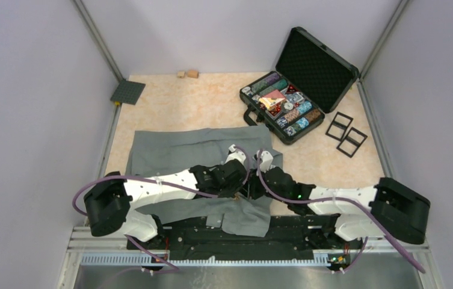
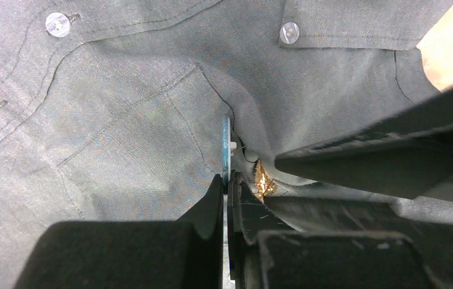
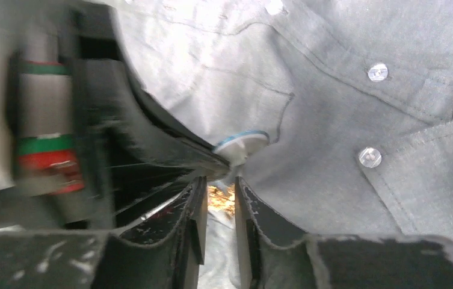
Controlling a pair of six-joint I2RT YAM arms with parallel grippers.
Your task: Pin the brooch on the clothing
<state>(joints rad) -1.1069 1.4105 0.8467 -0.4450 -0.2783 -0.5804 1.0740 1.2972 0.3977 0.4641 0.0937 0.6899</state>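
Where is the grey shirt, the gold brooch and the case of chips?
grey shirt [image 1: 169, 150], top view, on bare cloth near its far edge.
gold brooch [image 3: 222, 198], right wrist view, on the gold part that shows.
case of chips [image 1: 315, 67], top view, on the open lid's dark lining.

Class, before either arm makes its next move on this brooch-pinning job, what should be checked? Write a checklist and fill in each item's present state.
1. Hold of the left gripper on the blue-rimmed disc: ok, shut on it.
2. Hold of the right gripper on the gold brooch: cannot tell; the jaws stand slightly apart with the gold piece in the gap.
3. The shirt spread under both grippers: ok.
4. Fabric flat at the pinning spot: not ok; it puckers around the disc.
5. Pin through the fabric: cannot tell, hidden.
6. The poker-chip case apart from the arms: ok.
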